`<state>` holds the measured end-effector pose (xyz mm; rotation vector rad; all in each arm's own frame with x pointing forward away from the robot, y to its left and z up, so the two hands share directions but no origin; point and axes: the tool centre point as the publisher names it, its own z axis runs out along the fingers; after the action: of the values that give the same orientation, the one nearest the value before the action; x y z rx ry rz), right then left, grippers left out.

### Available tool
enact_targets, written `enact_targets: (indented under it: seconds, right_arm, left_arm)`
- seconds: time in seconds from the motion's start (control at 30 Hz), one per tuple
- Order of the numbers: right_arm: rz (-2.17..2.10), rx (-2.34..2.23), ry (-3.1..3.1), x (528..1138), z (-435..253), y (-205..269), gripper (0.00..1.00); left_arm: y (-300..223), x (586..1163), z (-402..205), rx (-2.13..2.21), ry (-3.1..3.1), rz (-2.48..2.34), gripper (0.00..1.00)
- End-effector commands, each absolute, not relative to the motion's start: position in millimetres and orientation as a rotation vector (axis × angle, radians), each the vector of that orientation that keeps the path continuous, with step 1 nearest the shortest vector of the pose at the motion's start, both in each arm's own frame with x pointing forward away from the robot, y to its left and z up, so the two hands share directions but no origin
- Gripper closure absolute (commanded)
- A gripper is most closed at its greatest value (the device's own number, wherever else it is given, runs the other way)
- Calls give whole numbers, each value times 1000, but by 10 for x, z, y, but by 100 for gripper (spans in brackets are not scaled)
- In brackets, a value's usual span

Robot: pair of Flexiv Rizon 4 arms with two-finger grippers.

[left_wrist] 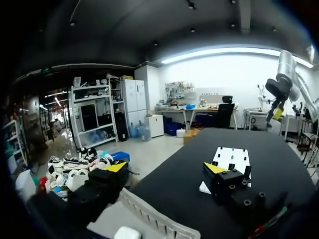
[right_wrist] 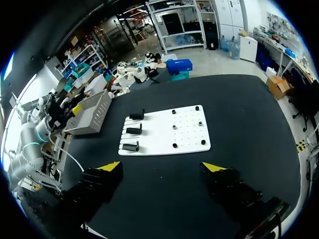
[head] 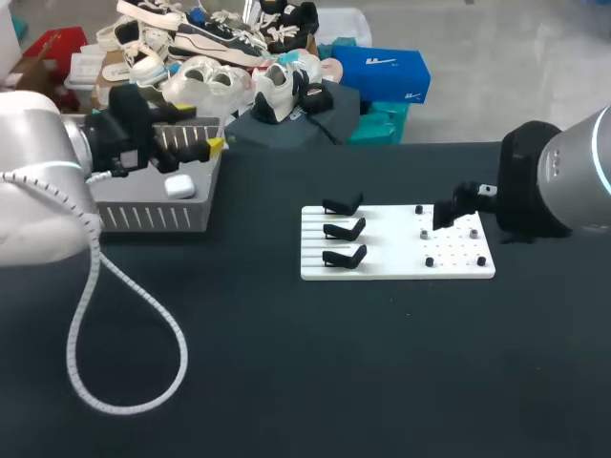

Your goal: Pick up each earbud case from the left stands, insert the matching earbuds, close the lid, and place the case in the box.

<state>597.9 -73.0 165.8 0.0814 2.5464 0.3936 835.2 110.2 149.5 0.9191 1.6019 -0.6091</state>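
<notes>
Our left tool point(left_wrist: 164, 169) hung released, its two yellow-tipped fingers spread wide with nothing between them, above the grey slatted box point(head: 153, 218) at the left side of the dark tabletop point(head: 382, 382). We saw one white earbud case point(head: 179, 186) lying inside that box, near the wall that faces the board, under the left tool and apart from both fingers; whether its lid was shut we could not tell. Our left arm point(head: 38, 181) came in from the left, and a white coiled cable point(head: 124, 382) looped from it down onto the tabletop. Near the middle of the tabletop lay a flat white board point(head: 391, 269), well apart from the box. On the board's left part stood three black stands point(head: 344, 230) in a row, one behind the other. On its right part sat several small dark pegs point(head: 430, 261), too small for us to tell more. Our right arm point(head: 573, 172) came in from the right. Our right tool point(right_wrist: 161, 167) was released as well, its yellow tips far apart and gripping nothing, held high over the tabletop, with the board and its stands ahead of it in the right wrist view
</notes>
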Motion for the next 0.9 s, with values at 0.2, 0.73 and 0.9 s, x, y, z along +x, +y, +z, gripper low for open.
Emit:
enact_targets:
  seconds: [0.2, 0.73, 0.9]
  right_arm:
    - [397, 83, 2539, 5969, 1640, -734, 0]
    - [397, 83, 2539, 5969, 1640, -734, 0]
    - [397, 83, 2539, 5969, 1640, -734, 0]
  left_arm:
    - [905, 7906, 1602, 1077, 1574, -788, 0]
    - [596, 7276, 1793, 1190, 1528, -893, 0]
    - [596, 7094, 1792, 1194, 1521, -912, 0]
